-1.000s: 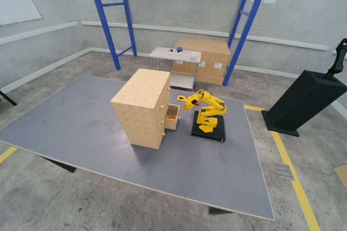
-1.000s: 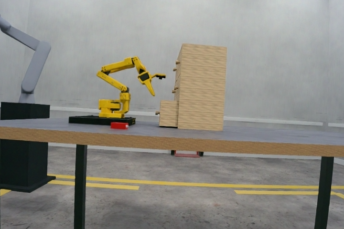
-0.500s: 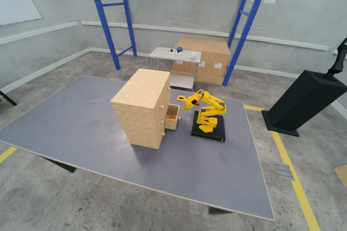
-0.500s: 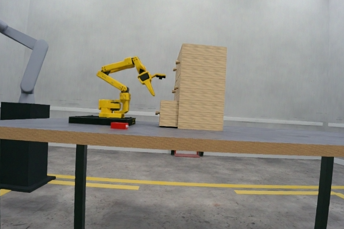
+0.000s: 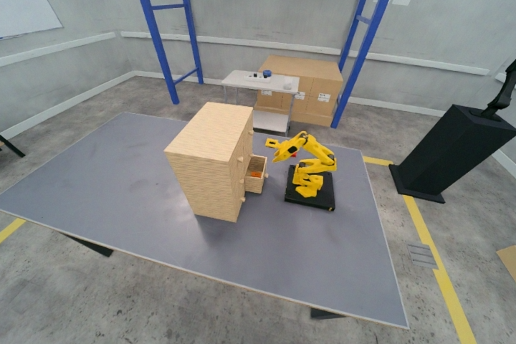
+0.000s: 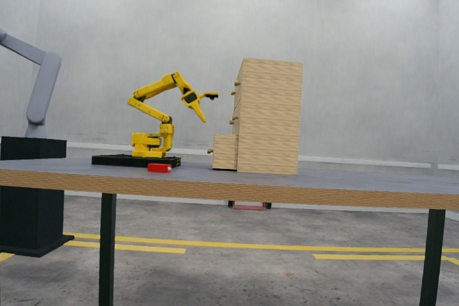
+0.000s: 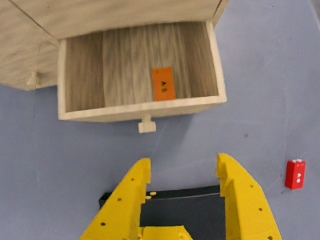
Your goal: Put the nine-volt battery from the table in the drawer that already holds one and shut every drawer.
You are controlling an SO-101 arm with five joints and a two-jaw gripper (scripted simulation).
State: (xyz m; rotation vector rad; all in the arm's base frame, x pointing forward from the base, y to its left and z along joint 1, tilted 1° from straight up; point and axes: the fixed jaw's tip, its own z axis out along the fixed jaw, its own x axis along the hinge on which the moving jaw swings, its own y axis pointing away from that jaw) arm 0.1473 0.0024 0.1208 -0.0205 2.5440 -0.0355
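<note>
The wooden drawer cabinet (image 5: 212, 160) stands on the grey table. Its lowest drawer is pulled out, and the wrist view (image 7: 140, 74) shows an orange nine-volt battery (image 7: 163, 84) lying flat inside it. A red nine-volt battery (image 7: 295, 174) (image 6: 159, 167) lies on the table to the right of the drawer, near the arm's base. My gripper (image 7: 183, 163) hangs in the air above and in front of the open drawer (image 6: 209, 108). Its jaws stand partly apart with nothing between them.
The upper drawers are shut, with their knobs facing the arm (image 6: 233, 94). The arm's black base plate (image 5: 310, 192) sits close in front of the cabinet. A black pedestal (image 5: 449, 150) stands off the table to the right.
</note>
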